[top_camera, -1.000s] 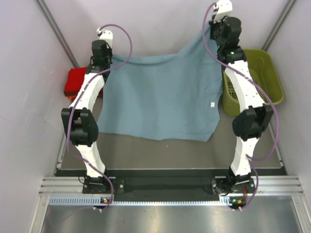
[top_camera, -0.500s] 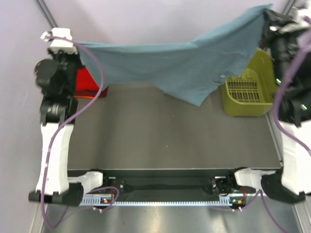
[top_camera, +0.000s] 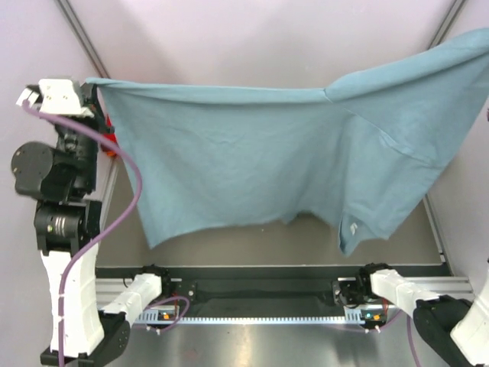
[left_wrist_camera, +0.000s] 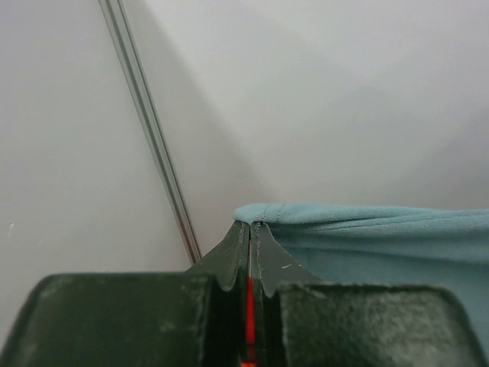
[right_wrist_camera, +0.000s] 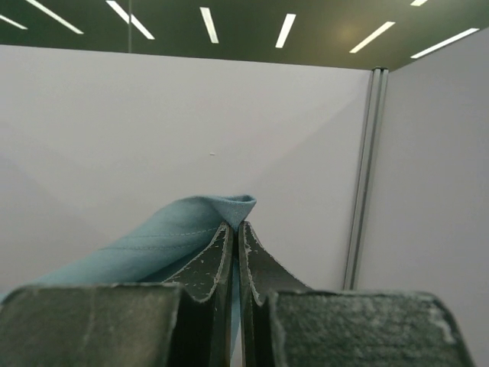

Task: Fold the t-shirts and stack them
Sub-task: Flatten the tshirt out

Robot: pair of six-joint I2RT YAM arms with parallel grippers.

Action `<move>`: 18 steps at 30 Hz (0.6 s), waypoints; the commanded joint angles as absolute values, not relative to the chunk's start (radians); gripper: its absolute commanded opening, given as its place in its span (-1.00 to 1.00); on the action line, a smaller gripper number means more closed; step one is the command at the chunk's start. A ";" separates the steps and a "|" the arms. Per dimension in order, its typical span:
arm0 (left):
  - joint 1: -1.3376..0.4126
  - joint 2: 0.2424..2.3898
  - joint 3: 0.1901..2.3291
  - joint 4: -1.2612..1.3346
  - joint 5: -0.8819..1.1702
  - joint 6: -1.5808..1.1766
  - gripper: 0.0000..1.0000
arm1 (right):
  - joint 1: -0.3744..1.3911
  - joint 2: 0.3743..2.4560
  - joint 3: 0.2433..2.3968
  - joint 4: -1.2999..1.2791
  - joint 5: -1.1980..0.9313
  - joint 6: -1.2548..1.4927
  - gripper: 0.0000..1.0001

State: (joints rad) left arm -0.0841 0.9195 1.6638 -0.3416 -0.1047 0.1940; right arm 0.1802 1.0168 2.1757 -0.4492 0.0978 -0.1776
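The left fingers (left_wrist_camera: 229, 258) are pressed together on a hemmed corner of the grey-blue t-shirt (top_camera: 260, 164). The corner pokes out just past their tips, and the cloth runs off to their right. A thin red line shows in the slit between them; what it is cannot be told. The right fingers (right_wrist_camera: 205, 264) are clamped on another corner of the same cloth. A small peak stands just above their tips while the rest falls away to their left. From above, the t-shirt hangs spread wide between the two grips, held up over the surface (top_camera: 252, 246), with its top edge nearly straight out from the left arm (top_camera: 59, 176). Its lower edge dangles loose, with a small white label (top_camera: 353, 227) toward the right side. A sliver of red (top_camera: 111, 145) peeps out beside the left arm.
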 commanded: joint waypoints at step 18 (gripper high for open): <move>-0.080 1.538 1.483 -0.034 -0.232 0.299 -1.00 | 0.153 1.647 1.931 -0.008 0.032 -0.195 -1.00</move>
State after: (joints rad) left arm -0.0845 1.4616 1.4502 -0.1848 -0.1928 0.2764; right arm 0.1738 1.5467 1.8774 -0.1410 0.0303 -0.1913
